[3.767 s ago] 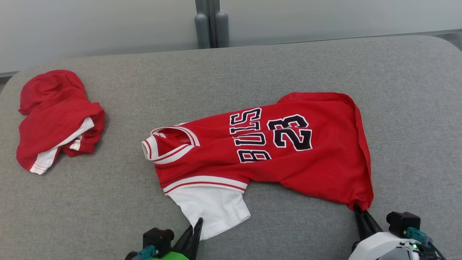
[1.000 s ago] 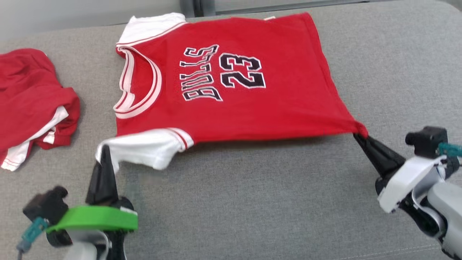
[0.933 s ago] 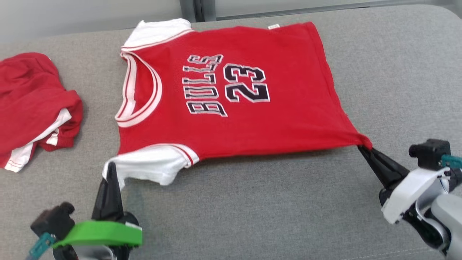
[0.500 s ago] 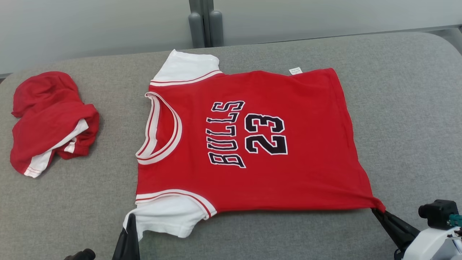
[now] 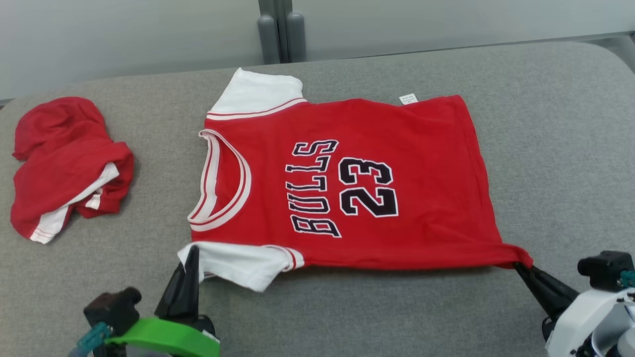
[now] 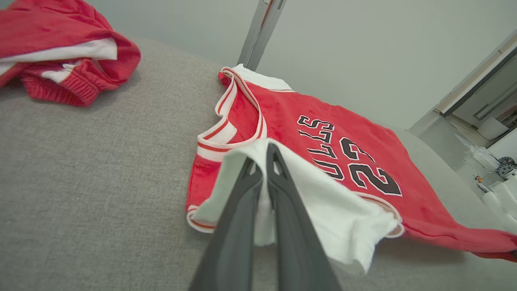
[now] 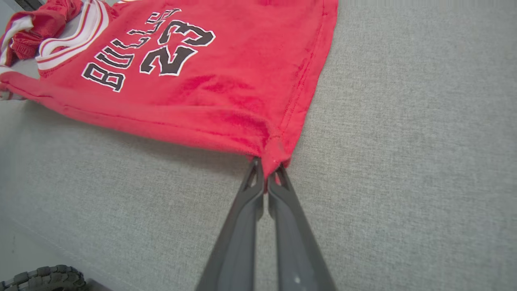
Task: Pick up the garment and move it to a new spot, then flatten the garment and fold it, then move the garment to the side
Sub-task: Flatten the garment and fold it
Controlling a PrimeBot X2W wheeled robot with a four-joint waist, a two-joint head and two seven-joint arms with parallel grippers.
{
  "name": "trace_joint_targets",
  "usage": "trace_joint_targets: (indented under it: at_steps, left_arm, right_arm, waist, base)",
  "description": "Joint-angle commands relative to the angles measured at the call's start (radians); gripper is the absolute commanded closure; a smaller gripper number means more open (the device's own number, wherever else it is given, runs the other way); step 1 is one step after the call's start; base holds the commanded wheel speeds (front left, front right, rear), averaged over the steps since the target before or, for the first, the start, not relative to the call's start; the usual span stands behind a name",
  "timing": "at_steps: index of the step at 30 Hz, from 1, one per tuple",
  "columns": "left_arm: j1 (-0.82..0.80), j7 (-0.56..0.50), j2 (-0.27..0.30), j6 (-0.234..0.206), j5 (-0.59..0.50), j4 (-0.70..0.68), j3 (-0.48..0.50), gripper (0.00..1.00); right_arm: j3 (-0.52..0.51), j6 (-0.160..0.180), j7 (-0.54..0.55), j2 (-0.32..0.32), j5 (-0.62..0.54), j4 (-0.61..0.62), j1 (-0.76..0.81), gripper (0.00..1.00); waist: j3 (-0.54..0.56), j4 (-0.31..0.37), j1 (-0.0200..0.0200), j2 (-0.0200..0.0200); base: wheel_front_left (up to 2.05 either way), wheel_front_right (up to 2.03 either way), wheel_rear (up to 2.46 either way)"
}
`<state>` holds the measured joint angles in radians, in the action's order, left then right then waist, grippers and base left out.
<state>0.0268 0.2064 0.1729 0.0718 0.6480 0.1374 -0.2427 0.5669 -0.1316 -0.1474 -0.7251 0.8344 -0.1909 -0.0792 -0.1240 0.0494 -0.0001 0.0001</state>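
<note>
You're working over a grey fabric-covered desk (image 5: 545, 148). The red short-sleeved jersey (image 5: 421, 148), with white sleeves and black "BULLS 23" lettering, lies spread mostly flat near the middle, collar toward the left. A crumpled red-and-white garment (image 5: 64, 163) sits well apart at the left. Your left gripper (image 5: 192, 253) has its fingers clamped on the near white sleeve. Your right gripper (image 5: 521, 268) pinches the near hem corner.

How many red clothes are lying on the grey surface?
2. The BULLS 23 jersey lies spread out in the middle, and a crumpled red garment sits at the far left. More could be bundled inside that heap; I cannot tell.
</note>
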Motion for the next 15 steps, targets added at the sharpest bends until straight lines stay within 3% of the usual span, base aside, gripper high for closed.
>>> trace_joint_targets:
  at_steps: [1, 9, 15]
  left_arm:
    - [-0.043, -0.011, 0.013, 0.007, -0.013, 0.004, -0.005, 1.00]
    - [-0.258, -0.066, 0.053, 0.035, -0.036, 0.111, -0.043, 1.00]
    - [-0.418, -0.056, 0.043, 0.052, -0.042, 0.256, -0.090, 1.00]
  right_arm:
    - [-0.007, 0.002, 0.015, 0.005, -0.011, 0.003, -0.026, 1.00]
    - [0.000, 0.002, 0.092, 0.035, -0.022, -0.028, -0.180, 1.00]
    - [0.041, 0.002, 0.097, 0.073, -0.011, -0.116, -0.304, 1.00]
  waist:
    - [-0.015, -0.001, 0.0001, -0.0001]
    - [-0.075, -0.010, 0.0001, -0.0001]
    - [-0.104, -0.012, 0.0001, -0.0001]
  base:
    - [0.00, 0.00, 0.00]
    - [0.00, 0.00, 0.00]
    - [0.00, 0.00, 0.00]
